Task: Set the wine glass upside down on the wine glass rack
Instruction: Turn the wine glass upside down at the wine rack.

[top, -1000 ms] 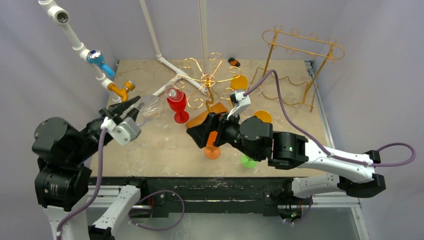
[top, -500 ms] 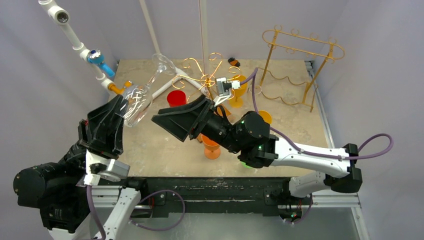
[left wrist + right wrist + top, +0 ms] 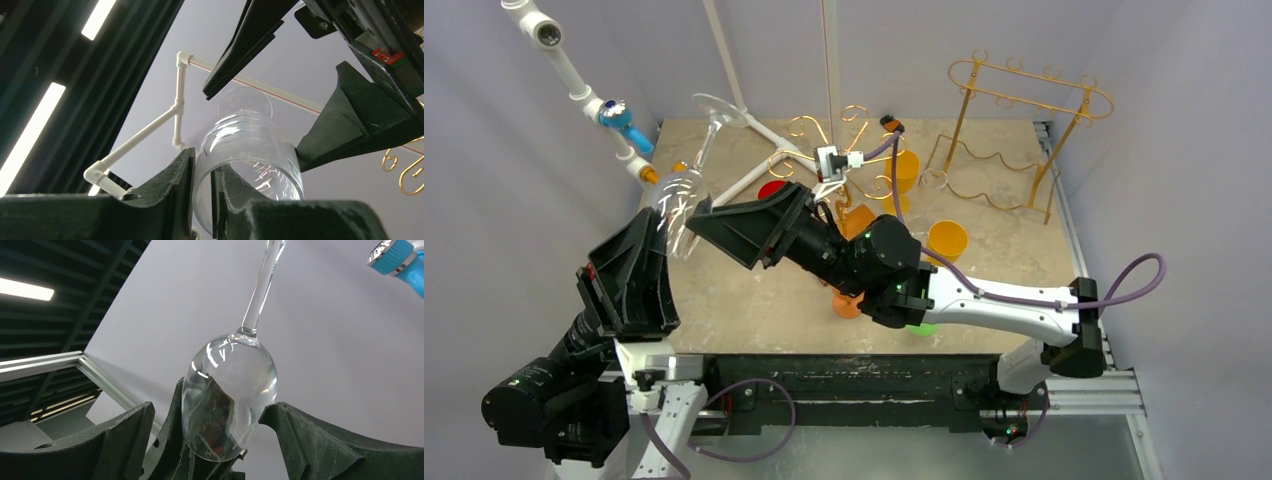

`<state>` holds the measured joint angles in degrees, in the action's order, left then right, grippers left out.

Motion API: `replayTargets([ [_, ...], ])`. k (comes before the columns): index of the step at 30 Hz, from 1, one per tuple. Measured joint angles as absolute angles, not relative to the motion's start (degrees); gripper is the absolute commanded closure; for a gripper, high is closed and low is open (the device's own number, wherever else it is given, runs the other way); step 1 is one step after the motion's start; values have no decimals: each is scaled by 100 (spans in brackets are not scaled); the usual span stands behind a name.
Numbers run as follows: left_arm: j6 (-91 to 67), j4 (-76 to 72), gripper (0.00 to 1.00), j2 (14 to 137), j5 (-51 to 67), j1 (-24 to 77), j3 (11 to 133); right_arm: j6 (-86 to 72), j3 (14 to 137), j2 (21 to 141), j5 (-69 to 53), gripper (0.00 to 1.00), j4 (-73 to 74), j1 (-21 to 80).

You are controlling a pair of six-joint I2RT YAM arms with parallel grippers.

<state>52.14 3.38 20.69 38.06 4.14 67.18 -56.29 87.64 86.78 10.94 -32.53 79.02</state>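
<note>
Black left gripper [image 3: 662,240] upturned; clamps glass [image 3: 680,195]

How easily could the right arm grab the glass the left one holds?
Probably yes: the right gripper is open, fingers either side of the wine glass bowl, nothing between; the left gripper pinches only its rim.

text read: none | numbers: none | brands: none | signs: none | only candidate: a small red tag [image 3: 388,54] on the body of the right gripper [image 3: 253,121], seen in the left wrist view | its marking was too small and blurred to read
</note>
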Motion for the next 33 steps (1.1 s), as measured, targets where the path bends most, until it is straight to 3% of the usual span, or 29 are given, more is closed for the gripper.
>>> replayTargets([
  [19, 5527, -504, 100, 1846, 3726, 176, 6228, -5946, 9867, 9633, 1094, 6, -3297, 7865],
  [23, 5533, -655, 100, 1817, 3691, 123, 6154, -5988, 10055, 9769, 1092, 1, -3256, 7863],
  [33, 5531, -934, 100, 1787, 3671, 113, 5955, -6106, 10189, 9837, 1094, 1, -3070, 7837],
])
